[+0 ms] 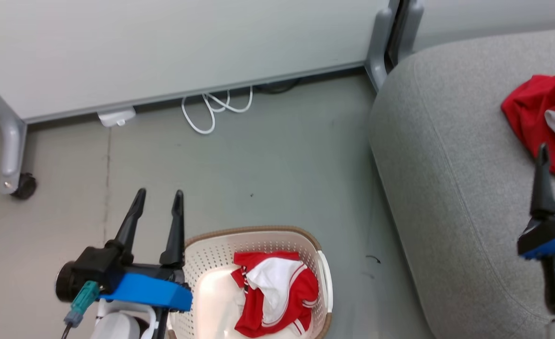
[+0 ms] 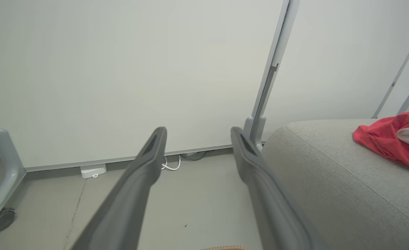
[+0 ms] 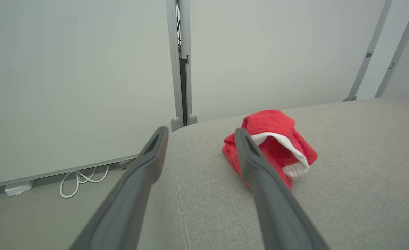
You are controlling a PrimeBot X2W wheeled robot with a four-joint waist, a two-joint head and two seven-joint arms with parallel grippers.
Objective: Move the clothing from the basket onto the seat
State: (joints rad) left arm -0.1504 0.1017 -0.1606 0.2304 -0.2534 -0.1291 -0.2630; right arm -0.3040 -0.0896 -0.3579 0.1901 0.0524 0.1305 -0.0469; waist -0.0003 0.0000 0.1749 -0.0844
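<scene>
Hovering released beside basket (image 1: 254,230), left end effector (image 1: 159,193) nearer red garment (image 1: 273,292) lying inside, to its right; right end effector (image 3: 199,131) gaping, empty, over seat (image 1: 447,141).

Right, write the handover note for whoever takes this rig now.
The left gripper: jaws open, empty, beside the left side of the basket, fingers pointing toward the wall.
The right gripper: jaws open, empty, over the seat.
Done: one red garment lies crumpled on the seat, just ahead of the right gripper.
Left to do: the red and white garment is in the basket; lift it out and lay it on the seat.
</scene>
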